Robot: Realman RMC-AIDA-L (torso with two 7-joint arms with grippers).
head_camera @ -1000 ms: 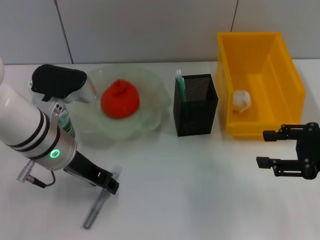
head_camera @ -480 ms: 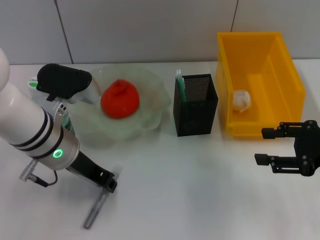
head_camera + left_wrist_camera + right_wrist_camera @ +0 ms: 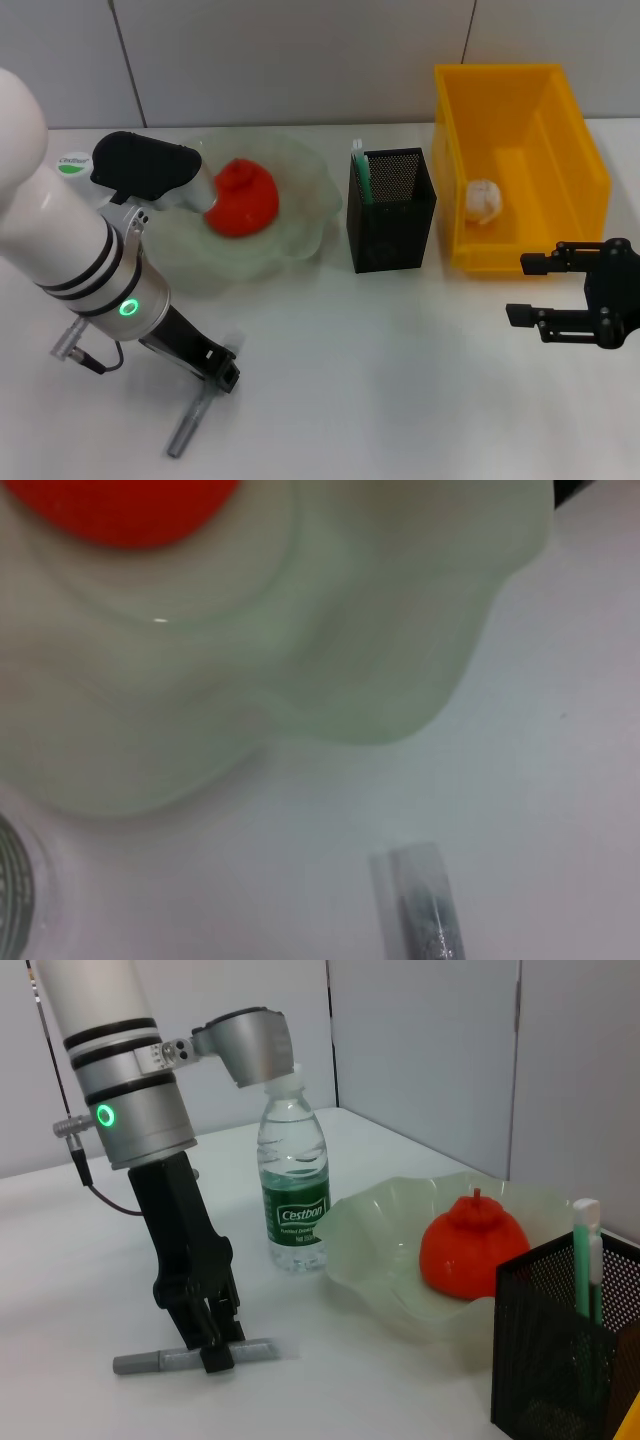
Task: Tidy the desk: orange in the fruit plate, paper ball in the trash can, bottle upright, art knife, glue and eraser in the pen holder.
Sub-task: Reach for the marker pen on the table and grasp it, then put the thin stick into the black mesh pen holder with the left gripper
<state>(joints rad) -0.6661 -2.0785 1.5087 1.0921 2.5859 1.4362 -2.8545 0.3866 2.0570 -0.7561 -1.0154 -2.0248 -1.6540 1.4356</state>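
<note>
The orange (image 3: pixel 240 197) lies in the fruit plate (image 3: pixel 300 235), also seen as the orange (image 3: pixel 474 1249) in the plate (image 3: pixel 380 1260). The bottle (image 3: pixel 294 1194) stands upright beside the plate, and only its cap (image 3: pixel 72 163) shows behind my left arm. The green glue (image 3: pixel 360 172) stands in the black pen holder (image 3: pixel 392 208). The paper ball (image 3: pixel 482 200) rests in the yellow trash can (image 3: pixel 520 90). The grey art knife (image 3: pixel 192 420) lies flat on the table, with my left gripper (image 3: pixel 218 1345) down at its middle. My right gripper (image 3: pixel 535 290) hovers open in front of the trash can. The eraser is out of view.
The white table (image 3: pixel 380 380) stretches between the two arms. My bulky left arm (image 3: pixel 80 260) stands over the table's left side, close to the bottle and the plate's rim. A grey wall closes off the back.
My left arm has swung its upper part toward the plate while its gripper stayed at the art knife. The right gripper has drifted slightly left. The objects have not moved.
</note>
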